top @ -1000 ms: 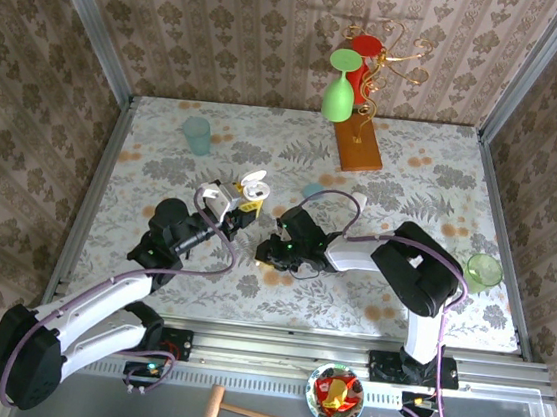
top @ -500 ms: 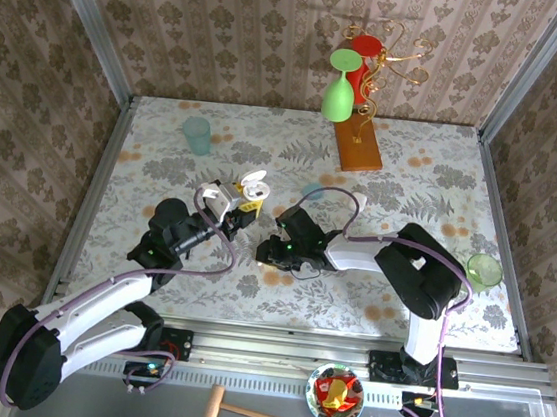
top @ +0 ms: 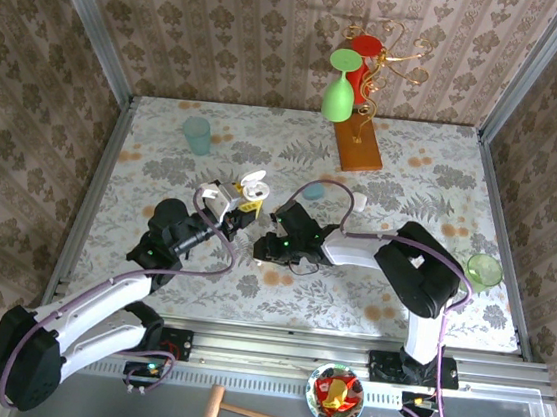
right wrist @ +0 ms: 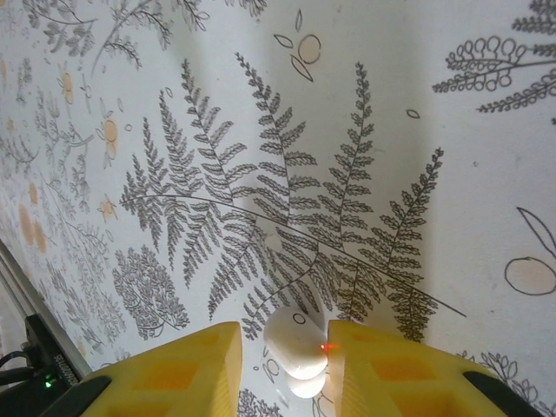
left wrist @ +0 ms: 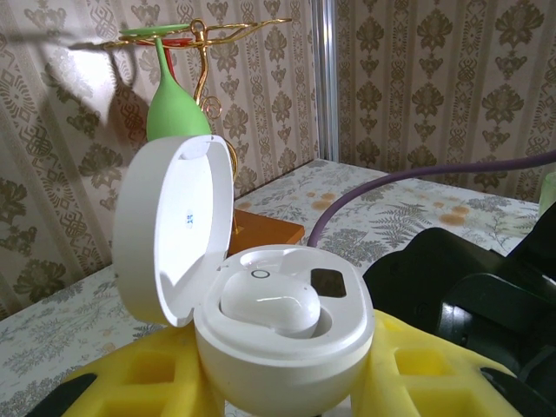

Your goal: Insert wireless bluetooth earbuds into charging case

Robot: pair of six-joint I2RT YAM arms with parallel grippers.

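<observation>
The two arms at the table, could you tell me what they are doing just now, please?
The left hand holds the white charging case with its lid open, and one earbud is seated inside. The right hand is beside it over the patterned table, with a second white earbud between its yellow fingers. That one is not actually gripped.
</observation>
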